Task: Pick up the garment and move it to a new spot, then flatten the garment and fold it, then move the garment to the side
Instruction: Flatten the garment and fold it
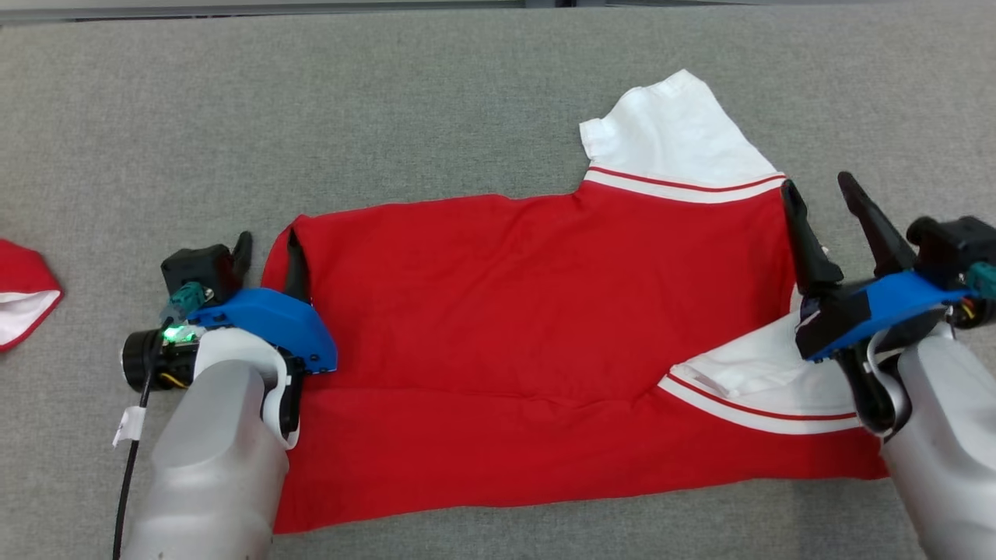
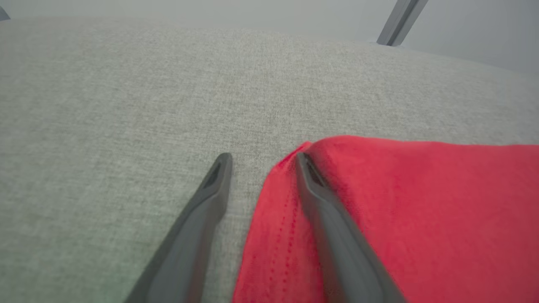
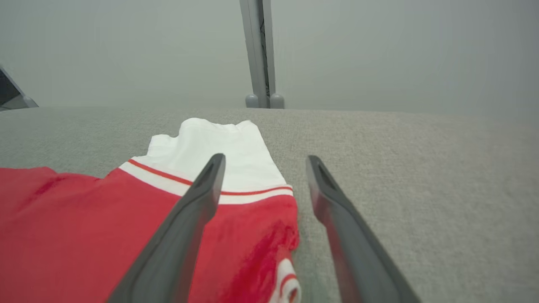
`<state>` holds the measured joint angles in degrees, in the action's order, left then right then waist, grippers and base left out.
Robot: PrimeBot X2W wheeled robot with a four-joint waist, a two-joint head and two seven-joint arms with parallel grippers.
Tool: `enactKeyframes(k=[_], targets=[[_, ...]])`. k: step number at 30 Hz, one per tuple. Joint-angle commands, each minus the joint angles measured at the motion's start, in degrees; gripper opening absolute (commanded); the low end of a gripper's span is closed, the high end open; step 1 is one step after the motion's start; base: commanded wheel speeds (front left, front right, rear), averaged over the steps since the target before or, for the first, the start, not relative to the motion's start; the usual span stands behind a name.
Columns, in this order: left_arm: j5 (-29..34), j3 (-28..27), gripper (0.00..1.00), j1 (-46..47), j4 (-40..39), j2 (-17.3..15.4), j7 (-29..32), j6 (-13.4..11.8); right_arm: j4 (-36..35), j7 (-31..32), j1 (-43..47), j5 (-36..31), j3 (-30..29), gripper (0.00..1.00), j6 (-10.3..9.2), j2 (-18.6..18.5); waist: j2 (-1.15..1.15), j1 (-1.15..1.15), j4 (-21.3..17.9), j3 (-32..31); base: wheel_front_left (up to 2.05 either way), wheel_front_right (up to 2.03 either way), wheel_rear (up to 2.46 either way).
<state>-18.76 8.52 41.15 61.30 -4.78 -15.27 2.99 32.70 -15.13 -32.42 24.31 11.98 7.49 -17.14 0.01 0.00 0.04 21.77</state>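
The garment (image 1: pixel 506 311), a red shirt with white sleeves, lies folded and fairly flat on the grey table (image 1: pixel 467 101). One white sleeve (image 1: pixel 677 132) sticks out at the far right; the other (image 1: pixel 762 373) lies folded over the red near my right wrist. My left gripper (image 1: pixel 269 245) is open at the garment's far left corner, one finger on the red cloth (image 2: pixel 421 210) and one on bare table. In the left wrist view that gripper (image 2: pixel 263 158) straddles the hem. My right gripper (image 1: pixel 818 187) is open and straddles the garment's right edge (image 3: pixel 63 231); the right wrist view shows this gripper (image 3: pixel 266 159) holding nothing.
Another red-and-white piece of cloth (image 1: pixel 23 292) lies at the table's left edge. Bare grey table stretches beyond the garment and to its far left. A grey post (image 3: pixel 259 50) stands behind the table's far edge.
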Motion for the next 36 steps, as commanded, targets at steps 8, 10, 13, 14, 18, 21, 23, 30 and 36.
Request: enactKeyframes(k=[8, 10, 13, 14, 18, 21, 23, 30, 36], targets=[[1.66, 3.01, 0.00, 3.22, -2.96, 1.46, 0.18, 1.09, 12.45, 7.44, -16.92, 1.01, 5.32, 1.00, 0.01, -5.25, -0.01, 0.00, 4.65, 3.39, 0.00, 0.00, 0.00], [1.85, 3.80, 0.00, 3.48, -5.70, 1.63, 0.12, 1.27, 15.13, 10.11, -20.69, 1.91, 6.27, 1.00, 0.01, -6.56, -0.01, 0.00, 6.45, 4.25, 0.00, 0.00, 0.00], [1.21, 5.42, 0.00, 3.18, -10.61, 1.90, 0.12, 0.95, 18.69, 12.83, -24.75, 2.69, 7.65, 1.00, 0.01, -7.98, -0.01, 0.00, 9.13, 5.33, 0.00, 0.00, 0.00], [0.23, 6.54, 0.00, 2.65, -11.89, 1.92, 0.12, 0.98, 19.81, 13.51, -25.89, 2.75, 8.08, 1.00, 0.01, -8.48, -0.01, 0.00, 9.94, 5.74, 0.00, 0.00, 0.00], [-4.06, 11.47, 0.00, 1.97, -15.80, 1.89, 0.12, -0.20, 23.59, 16.75, -29.46, 3.16, 10.45, 1.00, 0.01, -9.67, -0.01, 0.00, 12.77, 7.06, 0.00, 0.00, 0.00], [-7.23, 14.74, 0.00, 2.12, -17.60, 1.94, 0.12, -1.73, 26.08, 18.03, -31.33, 3.15, 11.70, 1.00, 0.01, -10.35, -0.01, 0.00, 14.30, 7.83, 0.00, 0.00, 0.00], [-8.68, 16.41, 0.00, 2.26, -18.52, 1.91, 0.12, -2.66, 27.96, 18.82, -31.97, 3.32, 12.37, 1.00, 0.01, -10.06, -0.01, 0.00, 14.91, 8.14, 0.00, 0.00, 0.00], [-10.09, 17.93, 0.00, 2.28, -21.22, 1.94, 0.12, -4.96, 30.54, 16.83, -34.14, 3.32, 14.41, 0.00, 0.00, -10.25, -0.01, 0.00, 14.80, 8.21, 0.00, 0.00, 0.00], [-6.61, 14.41, 0.00, 0.40, -25.90, 1.90, 0.12, -6.11, 31.39, 5.76, -35.79, 3.95, 12.44, 0.00, 0.01, -9.62, -0.01, 0.00, 12.81, 7.51, 0.00, 0.00, 0.00]])
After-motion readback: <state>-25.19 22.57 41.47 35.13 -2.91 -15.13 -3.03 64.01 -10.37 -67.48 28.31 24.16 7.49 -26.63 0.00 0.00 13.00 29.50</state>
